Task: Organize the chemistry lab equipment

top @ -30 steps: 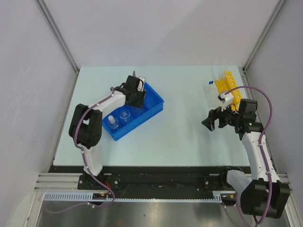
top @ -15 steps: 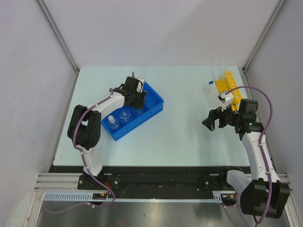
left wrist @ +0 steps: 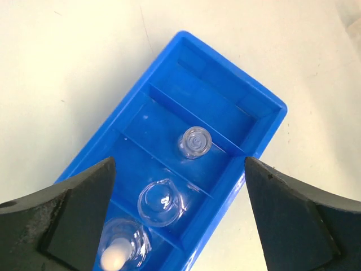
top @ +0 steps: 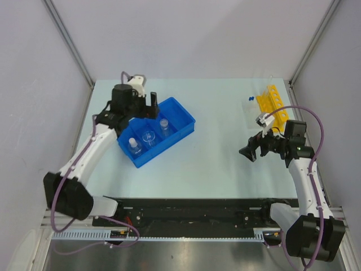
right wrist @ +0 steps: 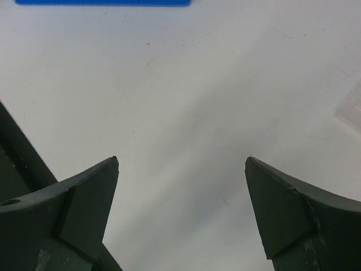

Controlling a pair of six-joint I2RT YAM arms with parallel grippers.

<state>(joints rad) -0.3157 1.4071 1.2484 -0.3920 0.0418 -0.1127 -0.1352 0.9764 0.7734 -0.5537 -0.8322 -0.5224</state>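
The blue divided tray [top: 179, 114] sits left of centre. It holds a small clear vial [top: 164, 123], a clear beaker [top: 149, 137] and a clear white-stoppered bottle [top: 133, 145], each in its own compartment. My left gripper [top: 148, 106] is open and empty, raised above the tray's far left side. In the left wrist view the left gripper [left wrist: 179, 165] frames the vial [left wrist: 194, 142], beaker [left wrist: 161, 202] and bottle [left wrist: 119, 255] in the tray [left wrist: 265, 127]. My right gripper [top: 252, 150] is open and empty over bare table, near the yellow holed rack [top: 272, 103]. It also shows in the right wrist view [right wrist: 181, 161].
Two blue-capped tubes [top: 248, 100] and a clear plate [top: 251, 114] lie left of the rack at the back right. The plate's corner [right wrist: 352, 110] and the tray's edge [right wrist: 101, 2] show in the right wrist view. Walls close in the table's left, right and back.
My left gripper has lifted out of the tray and drawn back to the left. The vial now stands uncovered in its compartment. My right gripper has shifted slightly.
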